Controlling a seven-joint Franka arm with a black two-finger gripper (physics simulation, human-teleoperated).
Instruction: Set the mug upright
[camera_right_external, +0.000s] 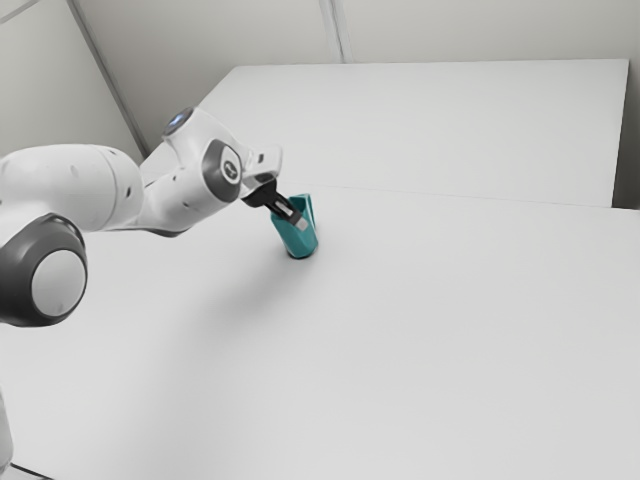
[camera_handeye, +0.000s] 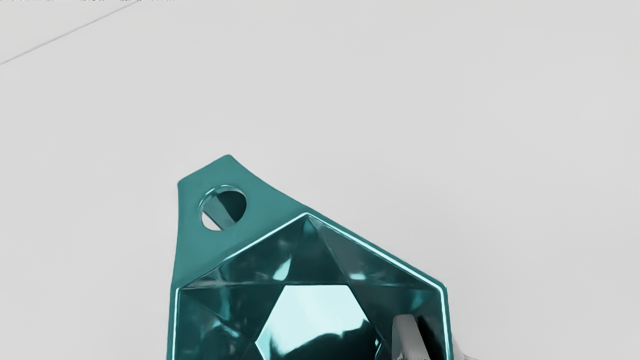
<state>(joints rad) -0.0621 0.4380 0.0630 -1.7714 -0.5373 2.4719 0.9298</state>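
Clenched fingers of the black gripper (camera_right_external: 299, 221) grasp the teal mug (camera_right_external: 303, 242) by its wall, one inside it, as it stands on the white table (camera_right_external: 430, 330).

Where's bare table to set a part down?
Table: from the mug to the exterior view's right edge, and from the mug down to its bottom edge. Crowded: at the mug and toward that view's left, where the arm reaches in.

Arm (camera_right_external: 85, 187) outstretched, end effector (camera_right_external: 297, 219) angled downward, clamped
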